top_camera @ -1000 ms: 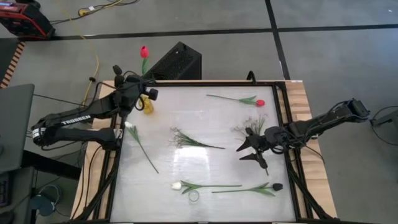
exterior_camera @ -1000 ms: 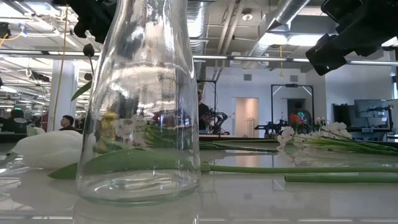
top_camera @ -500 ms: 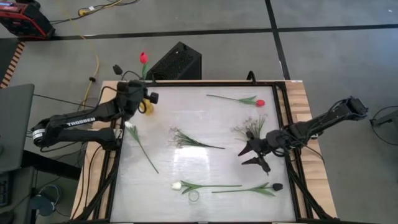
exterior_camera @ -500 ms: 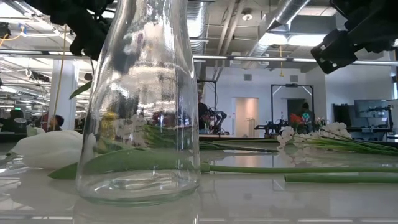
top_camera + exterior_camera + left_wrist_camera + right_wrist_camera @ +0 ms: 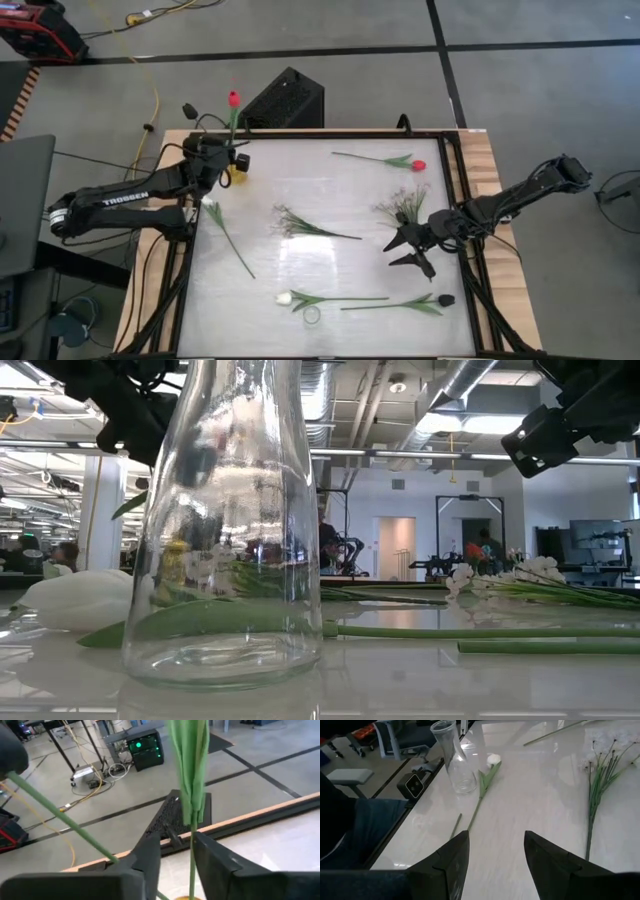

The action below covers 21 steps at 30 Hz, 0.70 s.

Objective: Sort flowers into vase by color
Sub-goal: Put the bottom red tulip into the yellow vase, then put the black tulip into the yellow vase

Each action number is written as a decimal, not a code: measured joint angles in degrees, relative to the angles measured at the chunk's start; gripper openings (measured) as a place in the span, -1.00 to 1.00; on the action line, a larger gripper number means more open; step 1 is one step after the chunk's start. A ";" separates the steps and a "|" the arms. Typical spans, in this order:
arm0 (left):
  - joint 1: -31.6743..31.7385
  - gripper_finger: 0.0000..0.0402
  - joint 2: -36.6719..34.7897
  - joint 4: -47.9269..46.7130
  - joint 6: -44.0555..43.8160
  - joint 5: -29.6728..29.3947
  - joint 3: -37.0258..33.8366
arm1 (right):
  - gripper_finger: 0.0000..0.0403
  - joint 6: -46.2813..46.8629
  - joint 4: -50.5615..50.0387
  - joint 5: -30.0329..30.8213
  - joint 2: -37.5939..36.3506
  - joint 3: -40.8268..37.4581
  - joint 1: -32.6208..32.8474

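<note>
left gripper (image 5: 232, 160) letting go of red tulip (image 5: 233, 98), stem now more upright than a second ago, likely lowered into vase | right gripper (image 5: 405, 250) released, waiting beside white sprig (image 5: 405, 203)

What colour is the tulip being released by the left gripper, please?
Red, clearest in the high view.

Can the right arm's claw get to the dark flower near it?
Probably yes. The right claw hangs open over the table, and the dark flower lies flat close by with nothing between them or lying on it.
</note>
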 joint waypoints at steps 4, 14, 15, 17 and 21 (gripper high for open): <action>-1.75 -0.30 -3.22 -5.86 -2.59 2.67 0.00 | 0.06 0.02 -0.09 -0.04 0.01 0.00 0.00; -3.73 -0.18 -7.67 -18.97 -12.53 16.52 0.00 | 0.06 0.01 -0.09 -0.35 0.00 0.00 -0.02; -3.73 -0.18 -7.67 -19.60 -12.89 19.11 0.00 | 0.06 0.01 -0.09 -0.37 0.00 0.00 -0.02; -3.73 -0.18 -7.57 -20.81 -13.17 24.55 0.00 | 0.06 0.01 -0.08 -0.37 0.00 0.00 -0.02; -3.73 -0.18 -7.41 -21.24 -11.16 36.11 0.00 | 0.06 0.01 -0.07 -0.37 0.02 0.00 -0.04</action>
